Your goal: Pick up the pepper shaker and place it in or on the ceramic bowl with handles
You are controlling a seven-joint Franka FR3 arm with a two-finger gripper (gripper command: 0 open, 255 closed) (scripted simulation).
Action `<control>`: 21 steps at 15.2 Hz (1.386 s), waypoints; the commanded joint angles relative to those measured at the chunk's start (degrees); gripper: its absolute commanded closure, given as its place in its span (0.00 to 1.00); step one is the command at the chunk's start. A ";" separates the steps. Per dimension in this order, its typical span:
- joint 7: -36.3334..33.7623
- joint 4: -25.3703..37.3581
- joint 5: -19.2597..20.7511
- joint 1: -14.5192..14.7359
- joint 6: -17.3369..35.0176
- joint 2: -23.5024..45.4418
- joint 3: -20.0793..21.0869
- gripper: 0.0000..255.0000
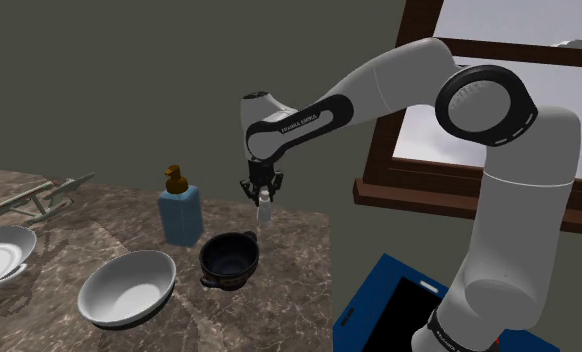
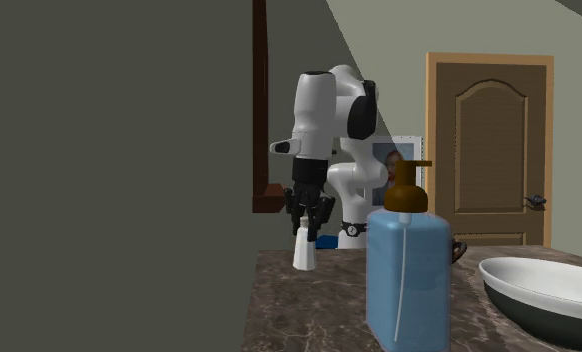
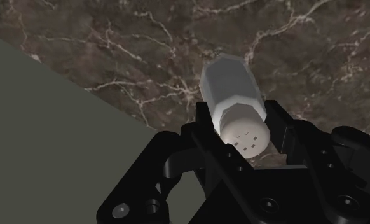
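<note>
My end effector (image 1: 262,190) is clamped on the pepper shaker (image 3: 232,89) near its perforated top. The shaker stands beneath it, still on the table (image 1: 299,240). The dark two-handled bowl (image 1: 229,258) sits below the end effector and slightly to the shoulder view's left, though depth is hard to judge. I'd lift it first, centre over the bowl, lower slowly, and release low so it doesn't tip out.
</note>
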State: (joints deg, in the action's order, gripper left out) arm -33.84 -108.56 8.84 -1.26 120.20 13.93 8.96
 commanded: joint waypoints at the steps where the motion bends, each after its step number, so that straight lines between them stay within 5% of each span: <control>1: 0.28 0.67 -0.25 -0.04 -1.41 -0.75 0.06 1.00; 21: 2.18 11.09 -1.65 -0.04 -15.58 -4.67 0.38 1.00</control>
State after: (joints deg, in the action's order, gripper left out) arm -31.62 -98.19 7.23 -1.38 105.44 9.33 9.28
